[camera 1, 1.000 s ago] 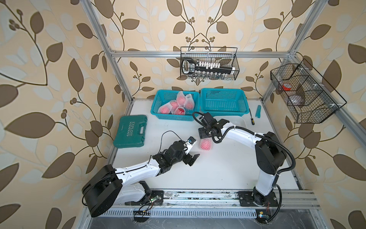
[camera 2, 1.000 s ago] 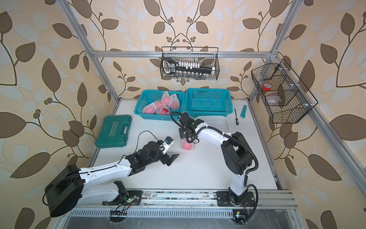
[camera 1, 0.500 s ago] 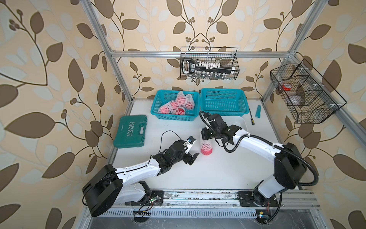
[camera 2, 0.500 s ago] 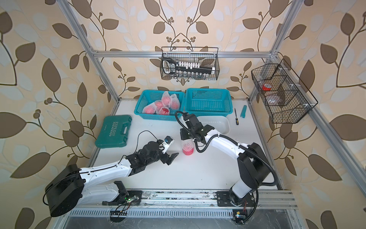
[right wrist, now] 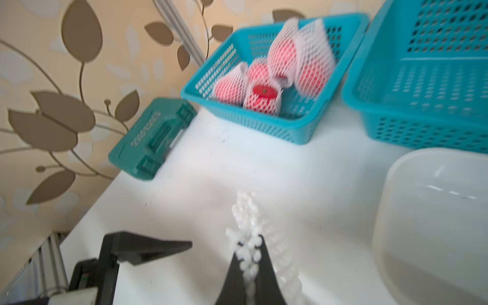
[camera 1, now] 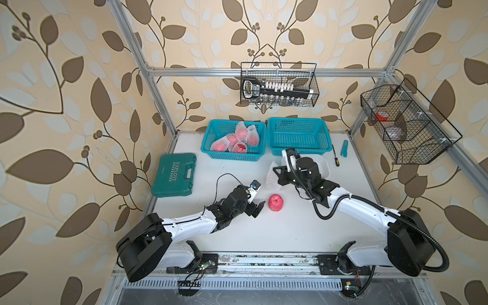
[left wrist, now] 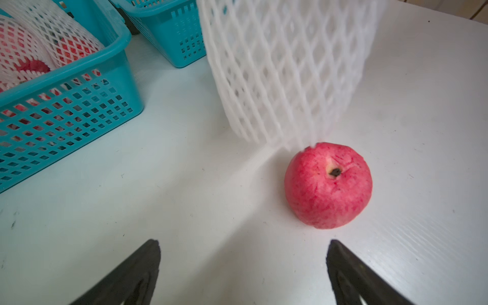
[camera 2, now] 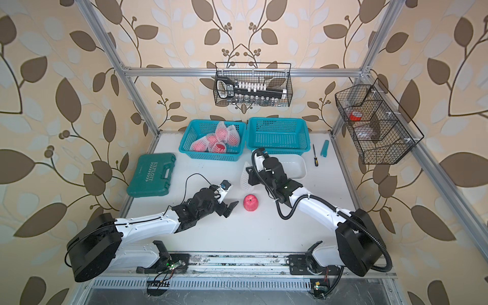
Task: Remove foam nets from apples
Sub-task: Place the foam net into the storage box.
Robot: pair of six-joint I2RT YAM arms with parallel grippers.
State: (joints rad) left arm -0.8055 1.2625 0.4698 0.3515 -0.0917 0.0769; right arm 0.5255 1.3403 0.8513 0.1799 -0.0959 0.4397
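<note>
Where the bare apple [camera 1: 276, 202] sits on the table [camera 1: 237, 232], it stands stem dimple up with no mesh on it.

Right gripper [right wrist: 249, 264]: jaws pinched tight on one end of a foam net [camera 1: 272, 177]. The net hangs as a slack sleeve just behind and above the bare apple. In the left wrist view its lower edge appears level with the apple's top; the net is blurred, so I cannot tell whether they touch.

Left gripper [left wrist: 243, 244]: jaws spread wide, gripping nothing. It is low over the table, just left of the apple, with both tips clear of it.

Netted apples [camera 1: 237, 141]: heaped in a teal basket [camera 1: 208, 151], well behind the apple and slightly left. At least four; exact count unclear.

Second teal basket [camera 1: 298, 136]: well behind the apple, slightly right.

White tray [camera 1: 323, 166]: behind and right of the apple, partly hidden by the right arm.

Green tool case [camera 1: 174, 174]: far left of the apple, lying flat.
</note>
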